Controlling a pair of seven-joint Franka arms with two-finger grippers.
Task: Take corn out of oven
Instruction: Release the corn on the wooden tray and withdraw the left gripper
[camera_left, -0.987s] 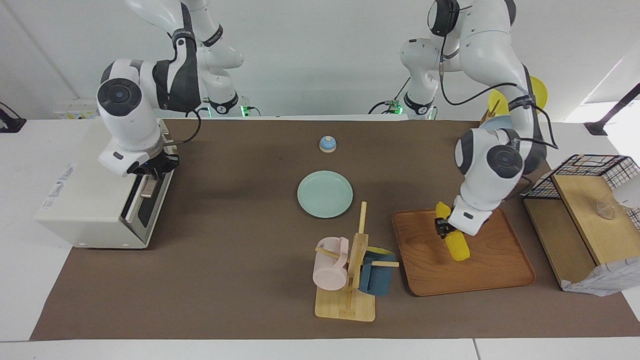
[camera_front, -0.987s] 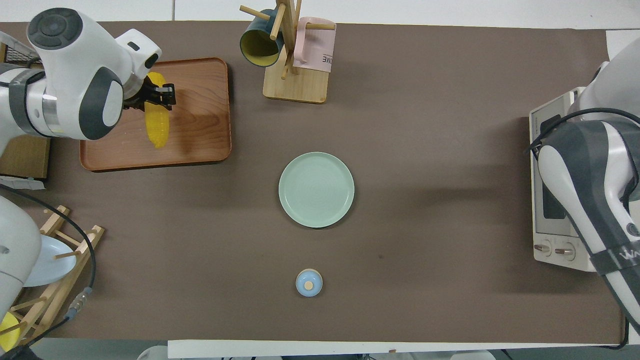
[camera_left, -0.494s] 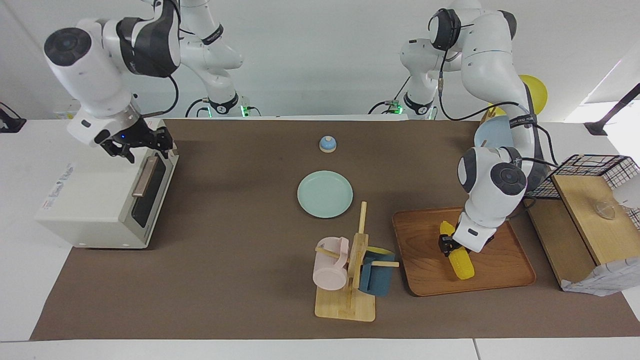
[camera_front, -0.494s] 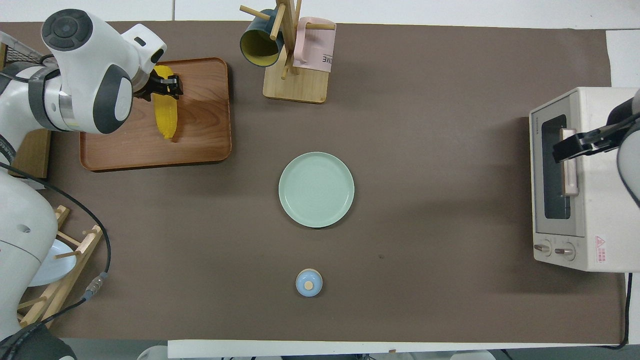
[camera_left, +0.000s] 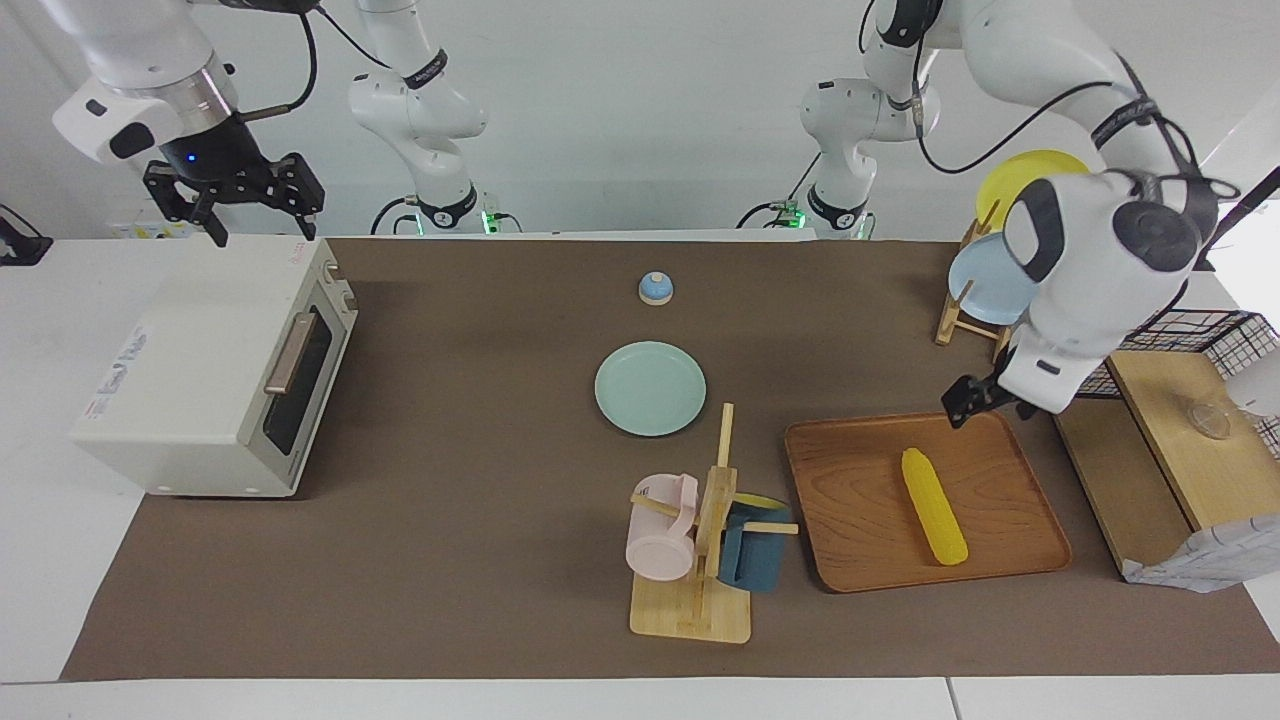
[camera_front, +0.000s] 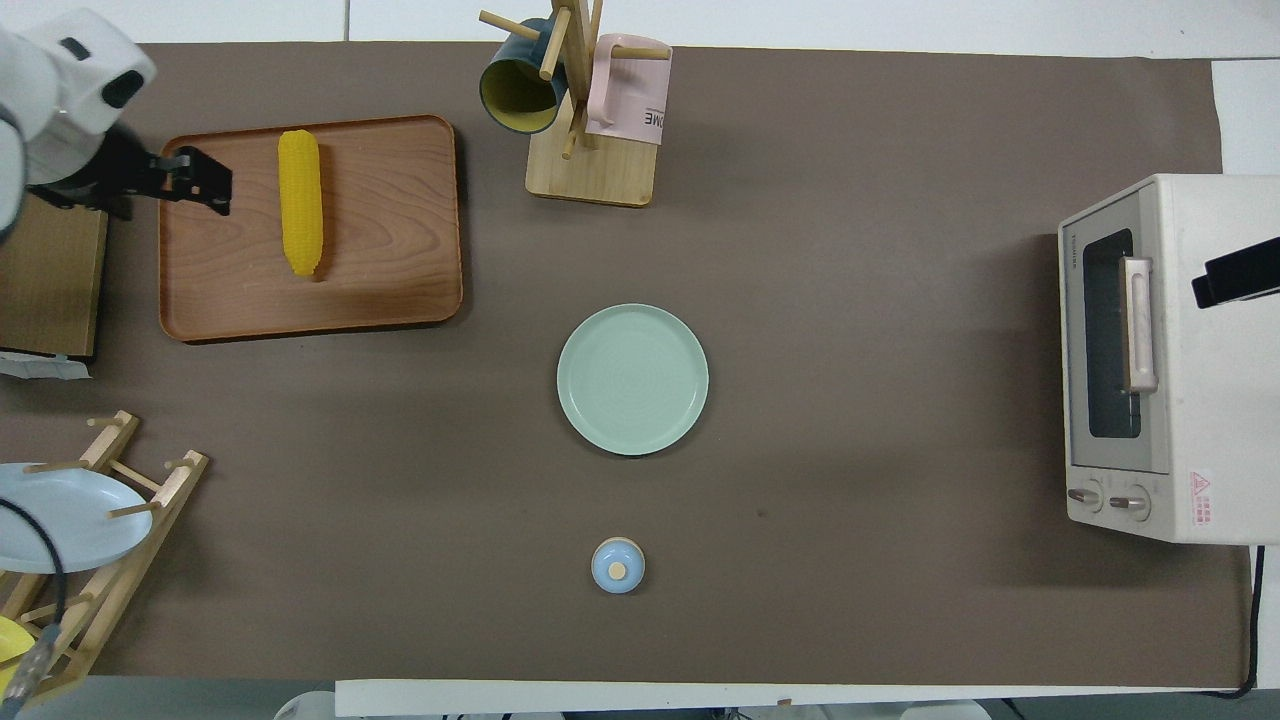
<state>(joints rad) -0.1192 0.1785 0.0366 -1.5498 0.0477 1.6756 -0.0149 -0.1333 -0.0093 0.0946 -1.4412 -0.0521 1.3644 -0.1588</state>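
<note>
The yellow corn (camera_left: 934, 505) (camera_front: 300, 200) lies flat on a brown wooden tray (camera_left: 850, 520) (camera_front: 400, 260) toward the left arm's end of the table, with nothing touching it. My left gripper (camera_left: 975, 400) (camera_front: 195, 180) hangs open and empty above the tray's edge, beside the corn. At the right arm's end stands the cream-white oven (camera_left: 200, 350) (camera_front: 1180, 420), its dark glass door shut. My right gripper (camera_left: 238, 205) is open and empty, raised above the oven's top.
A pale green plate (camera_left: 650, 388) sits mid-table, with a small blue knobbed dome (camera_left: 655, 288) nearer to the robots. A wooden mug rack (camera_left: 700, 560) with two mugs stands beside the tray. A dish rack (camera_left: 985, 290) and a wire basket (camera_left: 1200, 330) are at the left arm's end.
The left gripper opened, left the corn lying on the tray and rose off toward the tray's edge. The right gripper let go of the oven's door handle and lifted above the oven.
</note>
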